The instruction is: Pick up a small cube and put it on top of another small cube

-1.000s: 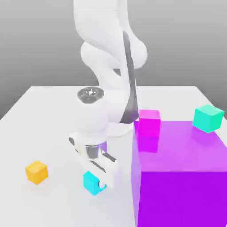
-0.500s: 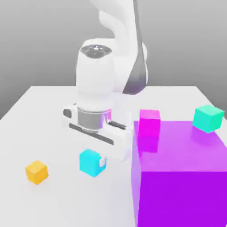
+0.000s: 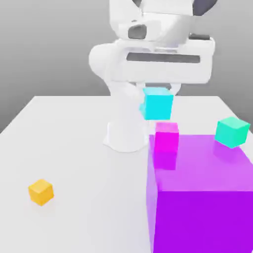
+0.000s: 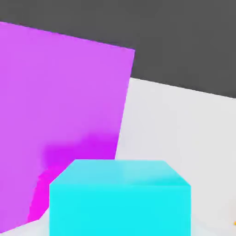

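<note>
The end effector (image 3: 159, 94) hangs high above the desk (image 3: 74, 148), clamped on the cyan cube (image 3: 158, 104), which is in the air clear of every surface. In the exterior view the cyan cube appears just above the magenta-pink cube (image 3: 166, 137), with a small gap between them. The magenta-pink cube sits by the far edge of the large purple block (image 3: 197, 188), which fills the desk's near corner on the exterior view's right. A teal-green cube (image 3: 231, 131) sits at the purple block's far corner, toward the desk's edge on that side. An orange cube (image 3: 40, 191) lies on the desk near the opposite edge, well apart from the rest. In the hand view the cyan cube (image 4: 120, 198) sits close to the camera, with the purple block (image 4: 60, 101) behind it.
</note>
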